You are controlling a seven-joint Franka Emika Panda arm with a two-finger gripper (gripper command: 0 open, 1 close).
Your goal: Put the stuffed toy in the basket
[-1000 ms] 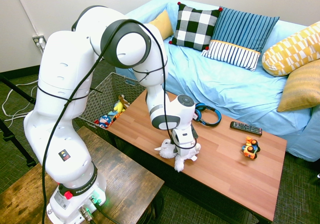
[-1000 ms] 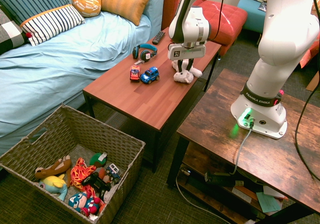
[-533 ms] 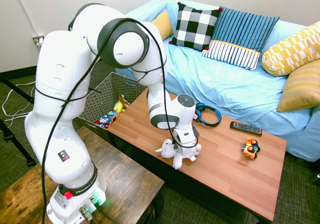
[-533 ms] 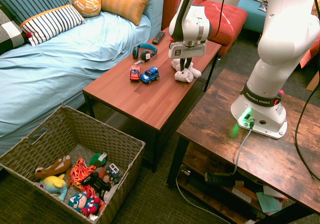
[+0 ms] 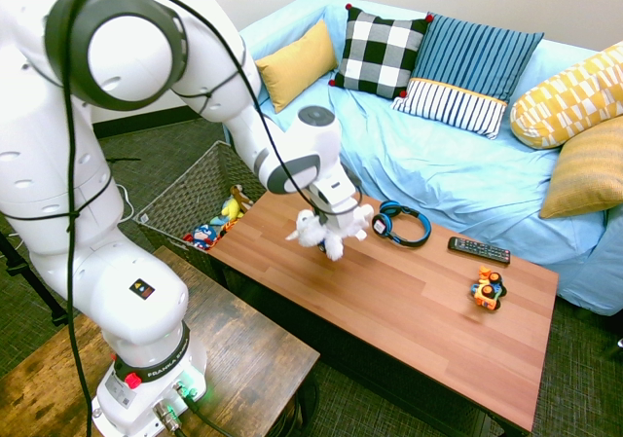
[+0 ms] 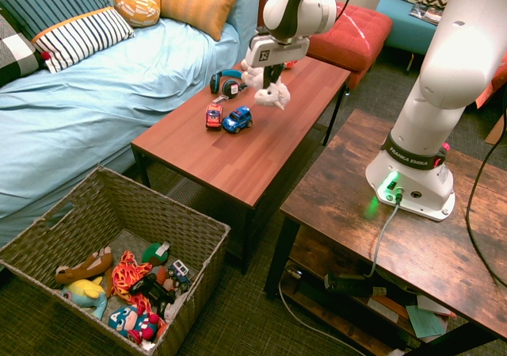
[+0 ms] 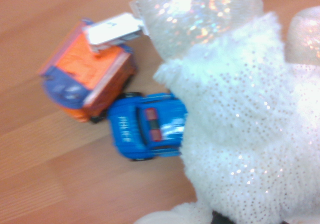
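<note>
The gripper [image 6: 272, 80] was clenched on the stuffed toy [image 6: 273, 95], lifted above the table [image 6: 207, 162]; carrying it to the basket [image 6: 207, 249] and releasing it remained.

Gripper [image 6: 271, 80] lifted white stuffed toy [image 6: 273, 94] off table [image 6: 238, 158], nearer basket [image 6: 207, 233].

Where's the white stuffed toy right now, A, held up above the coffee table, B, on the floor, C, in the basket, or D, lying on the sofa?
A: the white toy hangs from the jaws, with the coffee table beneath it.
</note>
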